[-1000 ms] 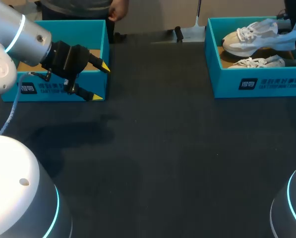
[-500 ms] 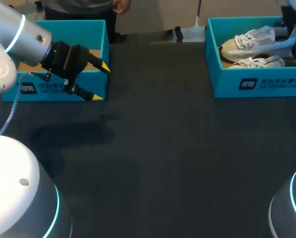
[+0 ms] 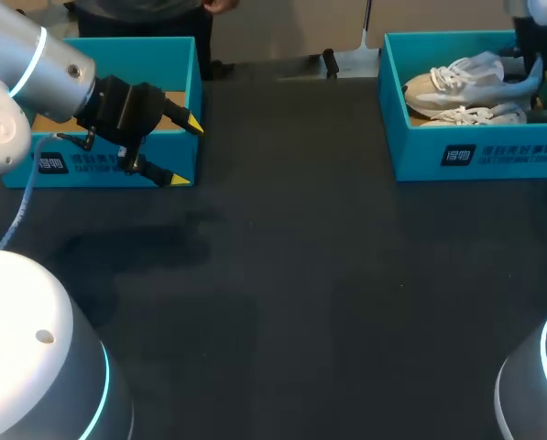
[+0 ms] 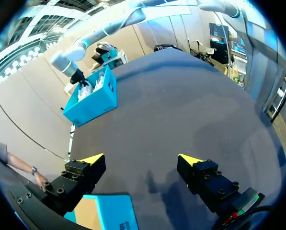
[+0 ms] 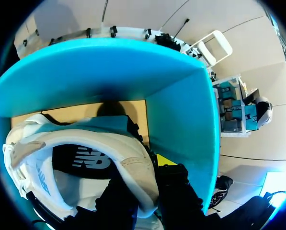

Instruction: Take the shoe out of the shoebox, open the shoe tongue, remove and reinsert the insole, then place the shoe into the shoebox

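"Teal cardboard on every side of it, then? Where does the shoe [image 5: 85,143] sit?"

"Inside the shoebox [image 3: 475,151] at the far right of the table [image 3: 300,275]. Its toe points toward the middle of the table and its heel toward the box's outer wall. A second shoe [image 3: 479,115] lies against it, beside or partly beneath; I cannot tell which."

"And the right gripper [image 5: 143,178]?"

"Down in the box at the heel. From the wrist, the padded heel collar runs between the two dark fingers, one inside and one outside. I judge them closed narrow on that rim. Only one yellow tip shows; the collar hides the other."

"Why the heel?"

"My guess is that it is the one stiff edge thin enough to pinch, and it stands nearest the wall on the gripper's side. The shoe is being set down from there, and the fingers should open next to let it go."

"What about the left gripper [image 3: 185,151]?"

"It hangs at the near corner of the other teal box [image 3: 177,55], fingers spread wide with nothing between them. It is probably parked out of the way while the shoe is set down in its box."

"How far along?"

"The last step, I would say. The shoe has been lowered back into the box."
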